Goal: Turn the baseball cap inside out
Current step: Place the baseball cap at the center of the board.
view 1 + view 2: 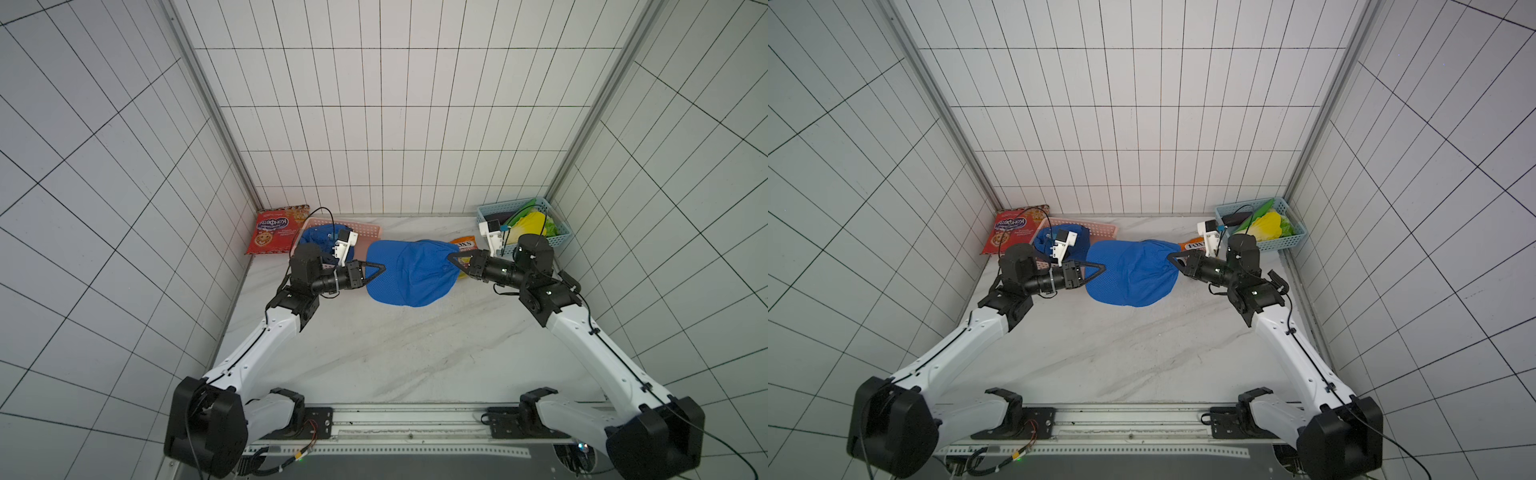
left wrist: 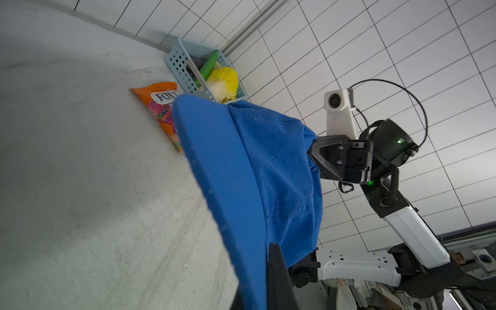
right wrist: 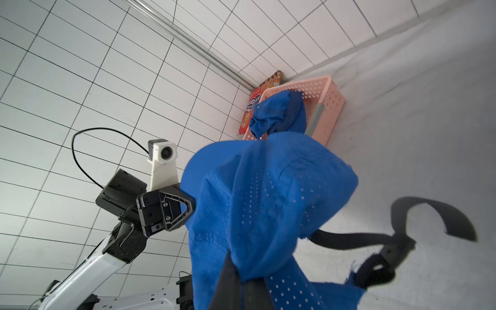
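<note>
The blue baseball cap (image 1: 411, 276) (image 1: 1133, 274) hangs stretched between my two grippers, high above the marble table (image 1: 395, 357). My left gripper (image 1: 381, 266) (image 2: 264, 257) is shut on the edge of the stiff brim (image 2: 214, 161). My right gripper (image 1: 451, 257) (image 3: 240, 279) is shut on a bunched fold of the perforated crown (image 3: 268, 193). The cap's black back strap (image 3: 397, 241) dangles loose toward the table. Each wrist view shows the opposite gripper against the cap: the right gripper (image 2: 312, 153) and the left gripper (image 3: 191, 205).
A pink basket (image 1: 362, 227) at the back left holds another blue cloth item (image 1: 318, 237); a red cookie bag (image 1: 272, 230) leans in the corner behind it. An orange candy bag (image 1: 464, 245) lies under the right gripper. A light blue basket (image 1: 559, 239) stands back right.
</note>
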`<state>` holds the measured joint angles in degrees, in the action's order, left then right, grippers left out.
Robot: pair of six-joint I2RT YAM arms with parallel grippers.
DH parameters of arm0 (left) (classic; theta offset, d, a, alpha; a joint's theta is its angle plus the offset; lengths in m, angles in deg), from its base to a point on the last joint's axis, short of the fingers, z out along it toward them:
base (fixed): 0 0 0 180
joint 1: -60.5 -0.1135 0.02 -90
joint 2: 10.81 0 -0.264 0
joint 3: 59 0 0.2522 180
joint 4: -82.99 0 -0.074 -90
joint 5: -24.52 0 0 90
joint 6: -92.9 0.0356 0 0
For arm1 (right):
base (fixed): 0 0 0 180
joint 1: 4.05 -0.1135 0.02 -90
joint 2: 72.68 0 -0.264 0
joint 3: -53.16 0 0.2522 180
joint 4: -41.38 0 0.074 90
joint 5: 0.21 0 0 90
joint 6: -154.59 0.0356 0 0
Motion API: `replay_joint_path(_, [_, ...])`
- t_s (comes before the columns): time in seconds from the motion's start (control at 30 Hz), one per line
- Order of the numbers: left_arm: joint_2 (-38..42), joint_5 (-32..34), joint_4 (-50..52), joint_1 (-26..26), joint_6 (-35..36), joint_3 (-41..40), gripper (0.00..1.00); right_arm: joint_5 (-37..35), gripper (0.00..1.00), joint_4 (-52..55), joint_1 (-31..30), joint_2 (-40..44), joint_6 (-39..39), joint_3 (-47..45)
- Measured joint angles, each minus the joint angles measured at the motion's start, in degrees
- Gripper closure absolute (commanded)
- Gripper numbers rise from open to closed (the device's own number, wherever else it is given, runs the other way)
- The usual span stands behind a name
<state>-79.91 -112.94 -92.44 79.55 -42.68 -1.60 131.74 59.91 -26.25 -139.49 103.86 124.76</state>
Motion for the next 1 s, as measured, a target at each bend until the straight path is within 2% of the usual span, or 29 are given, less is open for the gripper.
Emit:
replay_joint_path(0.13, [-6.2, 11.4, -6.4, 6.8, -4.4, -0.6, 1.0, -4.8, 1.0, 7.2, 0.0, -7.8, -9.6, 7.9])
replay_joint_path(0.3, [-14.4, 23.5, -19.0, 9.4, -13.4, -5.2, 1.0, -12.0, 1.0, 15.1, 0.0, -20.0, -21.4, 17.7])
replay_joint_path(0.43, [-18.5, 29.6, -22.4, 10.9, -20.6, -7.1, 0.73, -15.3, 1.0, 19.6, -0.4, -29.6, -28.2, 23.6])
replay_joint_path(0.5, [-19.2, 32.1, -19.6, 11.5, -23.7, -7.2, 0.55, -16.7, 1.0, 21.5, -0.9, -33.7, -31.3, 27.1])
replay_joint_path(0.57, [-19.1, 35.0, -13.5, 12.0, -26.5, -7.2, 0.32, -17.9, 1.0, 23.6, -1.7, -38.5, -34.9, 31.8])
replay_joint_path(0.6, [-18.9, 36.1, -11.0, 12.3, -27.8, -7.2, 0.26, -18.4, 1.0, 24.4, -2.2, -40.4, -36.2, 33.9])
replay_joint_path(0.63, [-18.2, 37.5, -8.3, 12.6, -28.9, -7.4, 0.19, -18.8, 0.97, 25.2, -2.8, -42.3, -37.5, 36.1])
replay_joint_path(0.67, [-17.2, 38.8, -5.8, 12.8, -29.9, -7.8, 0.13, -19.1, 0.88, 26.0, -3.5, -44.3, -38.6, 38.3])
replay_joint_path(0.7, [-15.5, 40.3, -2.6, 12.9, -30.7, -8.1, 0.1, -19.5, 0.77, 26.5, -4.2, -46.2, -39.6, 40.2])
replay_joint_path(0.77, [-11.1, 43.3, 3.5, 13.1, -32.3, -8.4, 0.04, -20.5, 0.48, 27.6, -5.3, -49.0, -41.3, 42.9])
replay_joint_path(0.8, [-8.8, 44.8, 5.9, 13.1, -32.9, -8.4, 0.04, -21.1, 0.37, 28.1, -5.6, -49.9, -41.9, 43.9])
replay_joint_path(0.83, [-6.3, 46.4, 8.1, 13.1, -33.3, -8.4, 0.03, -21.9, 0.31, 28.6, -6.0, -50.6, -42.2, 44.6])
replay_joint_path(0.9, [-1.4, 49.4, 11.6, 13.1, -32.9, -8.4, 0.03, -24.3, 0.24, 29.4, -6.6, -50.9, -42.3, 45.4])
replay_joint_path(1.0, [2.4, 52.0, 13.2, 12.9, -28.0, -8.0, 0.05, -29.0, 0.2, 29.9, -6.7, -49.9, -41.0, 46.1])
